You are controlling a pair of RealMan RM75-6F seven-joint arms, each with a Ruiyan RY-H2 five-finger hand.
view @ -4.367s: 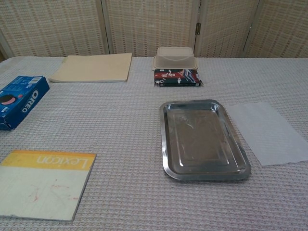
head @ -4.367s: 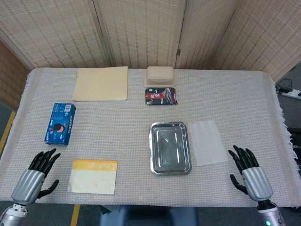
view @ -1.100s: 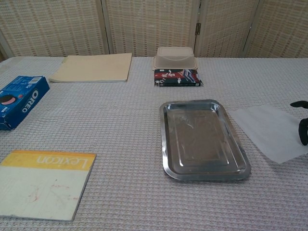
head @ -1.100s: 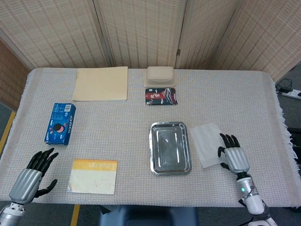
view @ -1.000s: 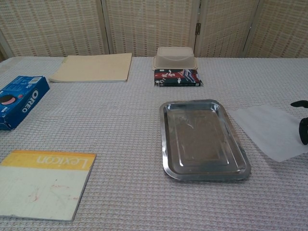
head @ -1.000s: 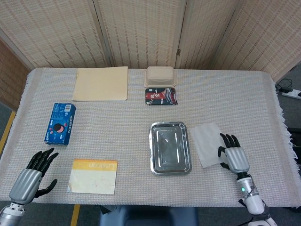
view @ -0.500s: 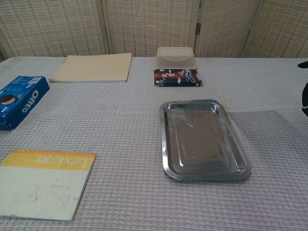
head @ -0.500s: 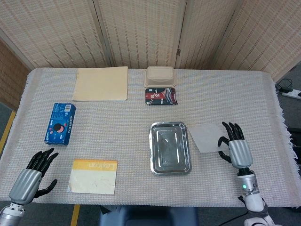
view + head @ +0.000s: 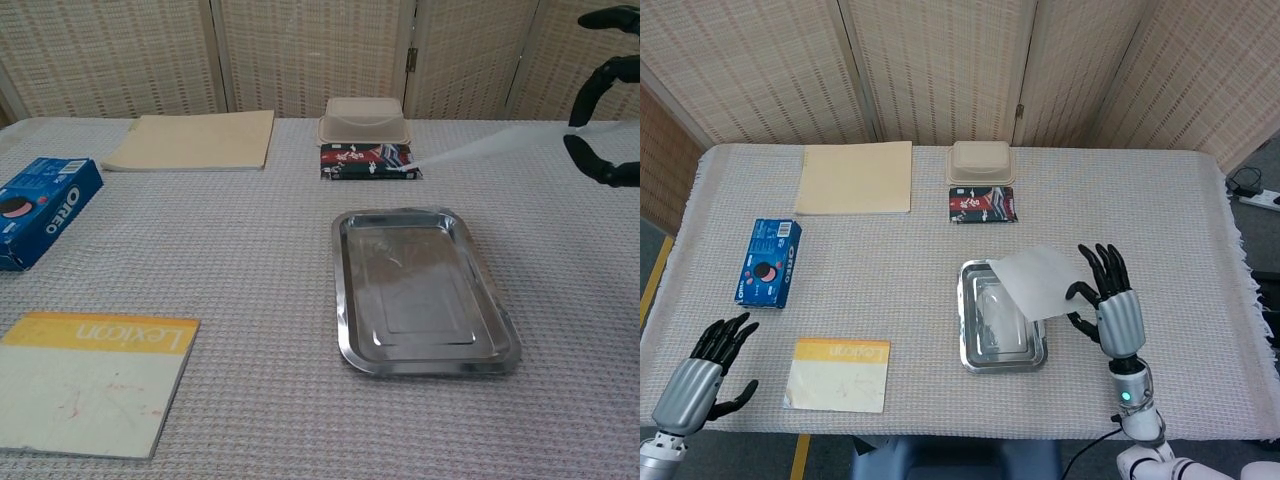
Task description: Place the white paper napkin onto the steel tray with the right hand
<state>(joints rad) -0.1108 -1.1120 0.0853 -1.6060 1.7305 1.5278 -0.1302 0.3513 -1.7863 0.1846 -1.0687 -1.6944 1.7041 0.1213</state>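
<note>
While the right hand [image 9: 1108, 300] holds the white paper napkin [image 9: 1038, 281] by its right edge, pinched between the thumb and the fingers above it, the sheet hangs in the air over the right part of the steel tray [image 9: 980, 348]. In the chest view the napkin [image 9: 480, 148] is seen almost edge-on, as a thin pale band that slopes down to the left from the right hand [image 9: 603, 100], and it is clearly above the tray [image 9: 349, 352], not touching it. The other fingers of this hand are spread upward.

The tray lies flat on the table [image 9: 1180, 210], a little right of the middle and nearer to the front edge. The left hand [image 9: 702, 373] is held above the front left corner of the table with its fingers apart and nothing in it (only the head view shows it).

Near the left edge lies a blue Oreo box [image 9: 768, 262], and at the front edge a yellow and white Lexicon book [image 9: 837, 374]. Toward the far edge there are a beige folder [image 9: 854, 177], a closed beige food container [image 9: 980, 161] and, just in front of it, a dark patterned packet [image 9: 982, 205].
</note>
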